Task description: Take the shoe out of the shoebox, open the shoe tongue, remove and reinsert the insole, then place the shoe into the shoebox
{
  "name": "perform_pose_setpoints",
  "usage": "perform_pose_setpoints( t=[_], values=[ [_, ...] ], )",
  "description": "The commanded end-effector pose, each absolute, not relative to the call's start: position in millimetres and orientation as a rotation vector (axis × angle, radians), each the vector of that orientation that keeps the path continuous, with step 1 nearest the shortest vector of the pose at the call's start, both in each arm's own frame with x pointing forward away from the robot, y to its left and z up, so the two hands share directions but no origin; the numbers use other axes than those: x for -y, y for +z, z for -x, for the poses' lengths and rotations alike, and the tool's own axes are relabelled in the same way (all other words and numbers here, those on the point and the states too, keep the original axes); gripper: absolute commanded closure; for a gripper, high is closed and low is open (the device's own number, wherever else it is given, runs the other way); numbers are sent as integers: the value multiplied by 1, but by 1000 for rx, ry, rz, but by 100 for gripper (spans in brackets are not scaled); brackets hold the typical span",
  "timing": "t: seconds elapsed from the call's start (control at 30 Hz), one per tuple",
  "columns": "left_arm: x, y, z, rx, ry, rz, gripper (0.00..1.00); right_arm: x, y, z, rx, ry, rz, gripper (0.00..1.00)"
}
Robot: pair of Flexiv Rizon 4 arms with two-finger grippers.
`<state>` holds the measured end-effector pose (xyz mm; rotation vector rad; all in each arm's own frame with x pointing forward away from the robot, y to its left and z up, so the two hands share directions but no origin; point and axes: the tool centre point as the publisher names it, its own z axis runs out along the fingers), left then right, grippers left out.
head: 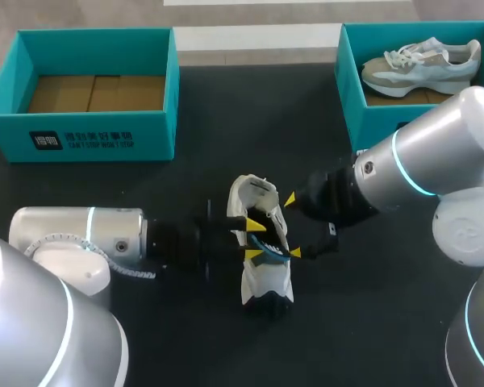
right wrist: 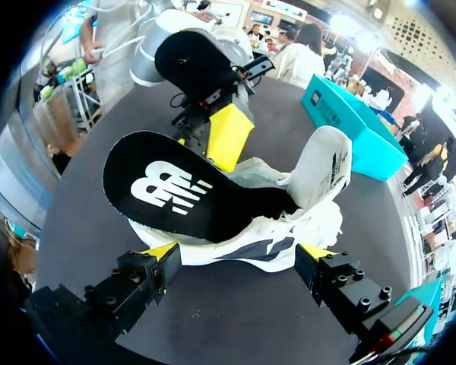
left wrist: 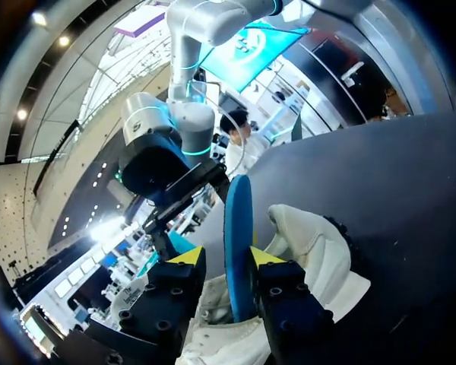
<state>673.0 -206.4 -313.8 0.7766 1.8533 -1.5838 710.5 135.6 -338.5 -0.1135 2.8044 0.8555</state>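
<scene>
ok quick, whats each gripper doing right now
left gripper: shut on the insole, which sticks partly out of the shoe
right gripper: open, up against the shoe's sole side, holding nothing

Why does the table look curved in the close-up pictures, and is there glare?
Left wrist view: the fisheye bends the table into an arc; the insole in the left gripper is crisp. Right wrist view: same bending, shoe evenly lit. Head view: straight edges, only a soft sheen on the right arm.
</scene>
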Motion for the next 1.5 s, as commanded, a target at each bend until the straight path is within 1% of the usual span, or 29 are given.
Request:
perform_pose_setpoints(
  t=[0.03, 0.07, 0.13, 0.17, 0.33, 0.53, 0.83, 0.9, 0.93, 0.97, 1.13, 1.27, 1.4, 1.47, 1.5],
  values=[
    [208, -313, -664, -1850, -1592, -788, 71, -135, -339, -710, -2803, 856, 113, 0],
    [210, -314, -662, -1851, -1595, -796, 76, -135, -339, -710, -2803, 856, 113, 0],
    [212, -317, -659, -1859, -1603, -803, 98, -135, -339, -710, -2803, 856, 113, 0],
    [213, -319, -658, -1865, -1599, -810, 100, -135, -339, -710, -2803, 856, 113, 0],
    [213, -332, -661, -1887, -1575, -833, 100, -135, -339, -710, -2803, 856, 113, 0],
    [213, -346, -682, -1896, -1512, -894, 100, -135, -339, -710, -2803, 856, 113, 0],
    [206, -347, -691, -1921, -1489, -897, 100, -135, -339, -710, -2803, 856, 113, 0],
    [206, -344, -686, -1919, -1500, -903, 74, -135, -339, -710, -2803, 856, 113, 0],
    [207, -341, -684, -1911, -1513, -901, 64, -135, -339, -710, -2803, 856, 113, 0],
    [206, -339, -682, -1902, -1527, -893, 60, -135, -339, -710, -2803, 856, 113, 0],
    [204, -325, -674, -1862, -1550, -883, 62, -135, -339, -710, -2803, 856, 113, 0],
    [204, -314, -669, -1826, -1573, -886, 65, -135, -339, -710, -2803, 856, 113, 0],
    [209, -314, -662, -1819, -1597, -907, 75, -135, -339, -710, -2803, 856, 113, 0],
    [212, -320, -660, -1831, -1597, -914, 81, -135, -339, -710, -2803, 856, 113, 0],
    [212, -323, -659, -1838, -1603, -911, 87, -135, -339, -710, -2803, 856, 113, 0]
  ],
)
